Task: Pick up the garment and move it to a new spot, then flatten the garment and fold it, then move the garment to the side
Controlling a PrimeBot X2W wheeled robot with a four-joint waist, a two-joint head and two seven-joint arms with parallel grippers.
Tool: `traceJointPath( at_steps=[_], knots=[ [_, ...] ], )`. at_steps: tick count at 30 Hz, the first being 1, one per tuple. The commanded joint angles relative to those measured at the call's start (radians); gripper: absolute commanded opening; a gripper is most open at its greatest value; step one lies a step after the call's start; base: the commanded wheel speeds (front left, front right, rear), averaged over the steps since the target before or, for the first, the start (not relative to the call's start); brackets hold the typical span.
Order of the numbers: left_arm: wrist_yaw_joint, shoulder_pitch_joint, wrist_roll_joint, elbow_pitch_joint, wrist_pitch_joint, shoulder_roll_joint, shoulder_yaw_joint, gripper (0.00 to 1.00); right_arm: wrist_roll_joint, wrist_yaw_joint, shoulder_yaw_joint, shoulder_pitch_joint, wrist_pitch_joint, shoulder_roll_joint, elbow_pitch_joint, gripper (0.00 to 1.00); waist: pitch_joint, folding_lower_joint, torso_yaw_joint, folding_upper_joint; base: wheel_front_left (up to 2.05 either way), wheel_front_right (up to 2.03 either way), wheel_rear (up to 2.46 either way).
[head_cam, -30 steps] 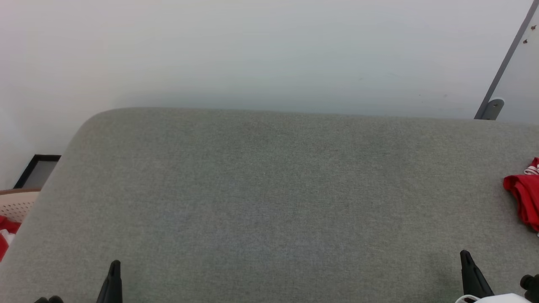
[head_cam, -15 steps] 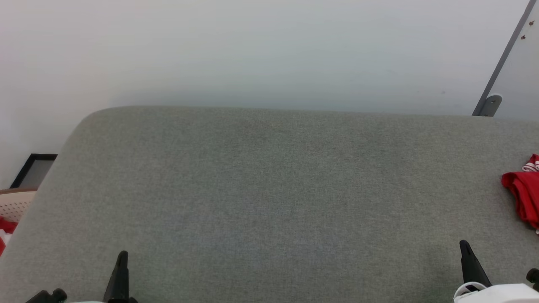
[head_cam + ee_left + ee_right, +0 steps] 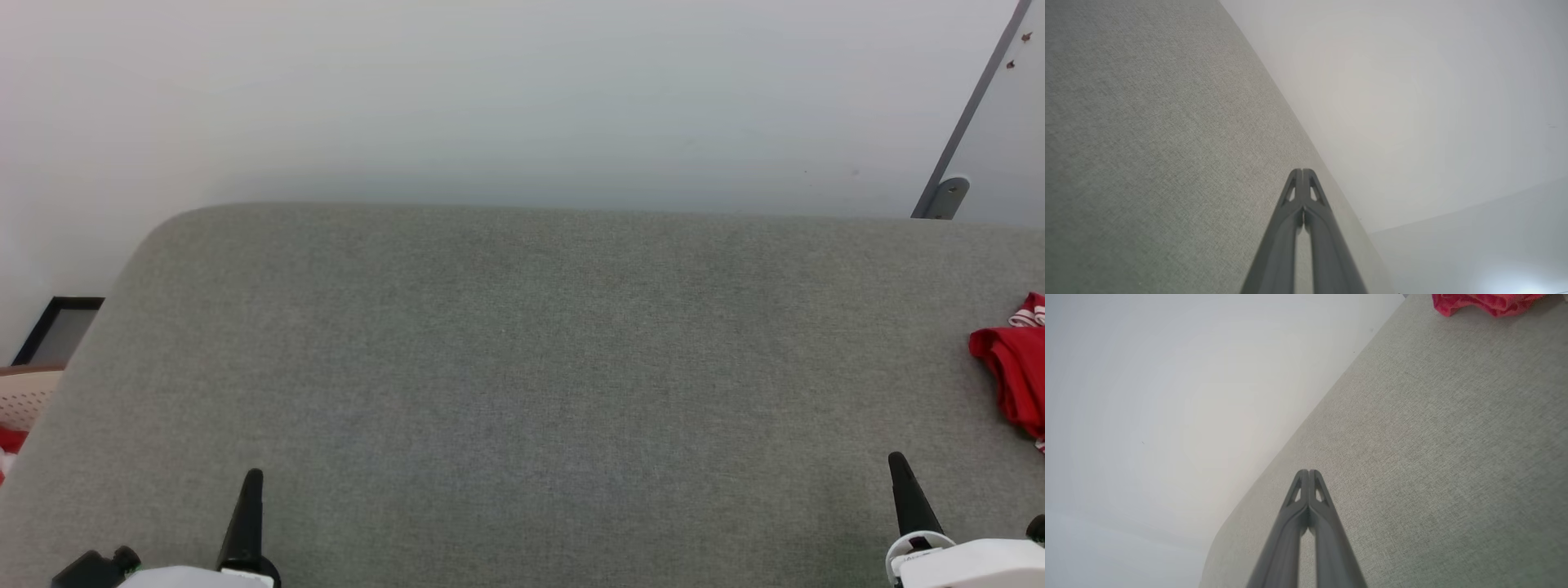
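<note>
The garment (image 3: 1016, 371), a bunched red jersey with a bit of red-white striped trim, lies at the right edge of the grey fabric surface (image 3: 522, 351), cut off by the frame. Its red folds (image 3: 1486, 302) also show at the top right of the right wrist view. My left gripper (image 3: 253, 478) sits low at the near left, its fingers pressed together and empty, as the left wrist view confirms (image 3: 1302, 171). My right gripper (image 3: 896, 461) stands at the near right, shut and empty (image 3: 1308, 472), well short of the garment.
A pale perforated basket (image 3: 24, 396) with something red in it stands off the surface's left edge, beside a dark-framed panel (image 3: 61, 331) on the floor. A white wall runs behind. A grey slanted bar with a bracket (image 3: 947, 196) rises at the back right.
Both grippers have come further up into the head view, the left one also shifting right. The whole picture has slid slightly, so the camera has moved a little. The garment lies as before.
</note>
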Motion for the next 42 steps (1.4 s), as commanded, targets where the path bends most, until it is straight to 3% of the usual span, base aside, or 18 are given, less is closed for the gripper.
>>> traceJointPath(
  at_steps=[1,42],
  knots=[
    [-0.003,-0.022,-0.023,-0.007,0.006,0.003,0.005,0.0,0.034,-0.001,-0.006,-0.023,0.005,0.0,-0.014,0.0,0.001,0.0,-0.001,0.0,0.0,0.0,0.0],
    [-0.005,-0.1,-0.325,0.007,0.105,-0.056,0.009,0.0,0.427,-0.001,-0.016,-0.066,0.101,0.017,-0.035,0.0,0.025,0.0,-0.024,0.0,0.0,0.0,0.0]
  ],
)
